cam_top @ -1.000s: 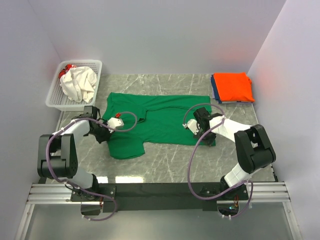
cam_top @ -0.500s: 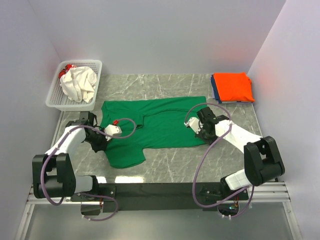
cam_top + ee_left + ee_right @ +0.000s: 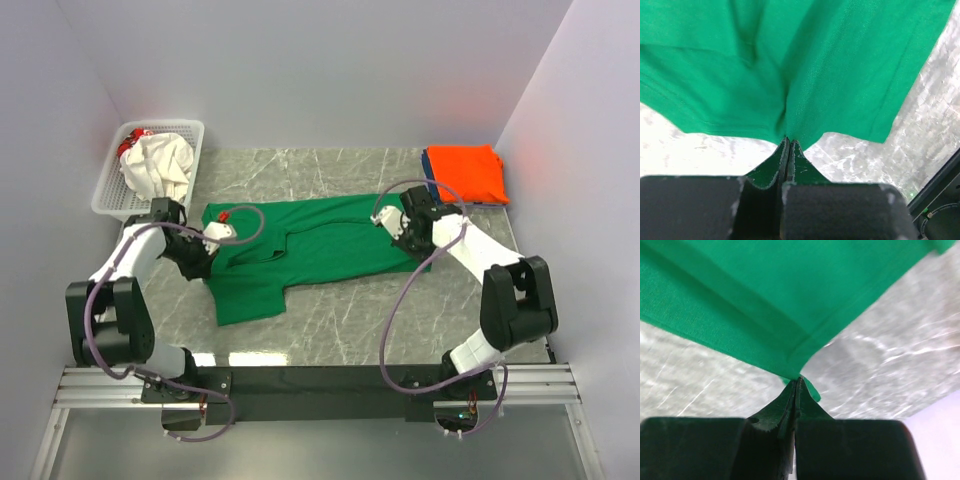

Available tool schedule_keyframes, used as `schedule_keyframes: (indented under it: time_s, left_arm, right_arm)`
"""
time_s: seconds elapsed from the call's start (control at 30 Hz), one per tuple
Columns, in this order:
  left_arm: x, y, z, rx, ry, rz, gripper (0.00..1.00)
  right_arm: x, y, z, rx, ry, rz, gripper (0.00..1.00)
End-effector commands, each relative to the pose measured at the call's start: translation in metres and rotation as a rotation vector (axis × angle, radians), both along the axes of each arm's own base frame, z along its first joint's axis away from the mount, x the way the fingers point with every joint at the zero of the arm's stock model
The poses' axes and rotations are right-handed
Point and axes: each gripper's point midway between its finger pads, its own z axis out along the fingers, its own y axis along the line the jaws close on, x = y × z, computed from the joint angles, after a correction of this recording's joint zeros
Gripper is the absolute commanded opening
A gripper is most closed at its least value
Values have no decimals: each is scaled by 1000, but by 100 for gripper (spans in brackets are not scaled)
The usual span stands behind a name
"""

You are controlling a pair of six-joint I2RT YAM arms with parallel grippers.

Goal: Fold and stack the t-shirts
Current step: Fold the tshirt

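The dark green t-shirt (image 3: 320, 250) lies partly spread across the middle of the table. My left gripper (image 3: 205, 262) is shut on its left edge, and the cloth (image 3: 830, 75) hangs off the fingertips (image 3: 788, 141). The right gripper (image 3: 404, 243) is shut on the shirt's right hem corner (image 3: 790, 355), held a little above the marble. A folded bright orange t-shirt (image 3: 463, 172) rests on a folded blue one (image 3: 428, 186) at the back right. A cream-white shirt (image 3: 158, 166) sits crumpled in the basket.
The white lattice basket (image 3: 112, 200) stands at the back left, close to my left arm. White walls close in the table on three sides. Bare marble (image 3: 350, 320) shows between the shirt and the arm bases.
The left gripper closed on the shirt's left edge. Both grippers rose, lifting the held parts of the shirt with them, and the right one also moved toward the back wall.
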Motion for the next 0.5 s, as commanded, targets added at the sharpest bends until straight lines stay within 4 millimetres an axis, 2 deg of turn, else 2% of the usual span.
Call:
schedule_keyframes:
  time_s: [0.0, 0.03, 0.07, 0.1, 0.13, 0.2, 0.23, 0.27, 0.33, 0.4, 0.43, 0.47]
  left_arm:
    - [21, -5, 19, -52, -32, 12, 1]
    - [25, -5, 18, -64, -24, 15, 1]
    - [30, -5, 20, -71, -28, 18, 1]
    - [39, -5, 28, -79, -46, 19, 1]
    - [43, -5, 26, -89, -31, 25, 1]
    - [57, -6, 33, -111, -38, 26, 1]
    - [60, -6, 35, -119, -35, 29, 1]
    - [69, -7, 43, -128, -57, 25, 1]
    - [75, -7, 41, -137, -45, 26, 1]
    - [88, -5, 48, -147, -70, 29, 1]
    - [93, -5, 45, -151, -64, 39, 1]
    - [97, -4, 45, -153, -64, 42, 1]
  right_arm:
    - [20, -2, 14, -7, -24, 12, 0]
    - [24, -3, 12, -12, -15, 15, 0]
    - [33, -3, 19, -11, -35, 14, 0]
    - [38, -3, 21, -11, -39, 13, 0]
    - [42, -2, 17, -16, -25, 16, 0]
    - [58, -1, 27, -11, -51, 14, 0]
    - [62, -1, 22, -20, -36, 21, 0]
    - [72, 1, 29, -17, -56, 22, 0]
    - [83, 0, 24, -27, -43, 25, 0]
    - [99, -2, 31, -30, -70, 19, 0]
    - [103, -1, 24, -34, -52, 19, 0]
    - [114, -1, 29, -31, -71, 16, 0]
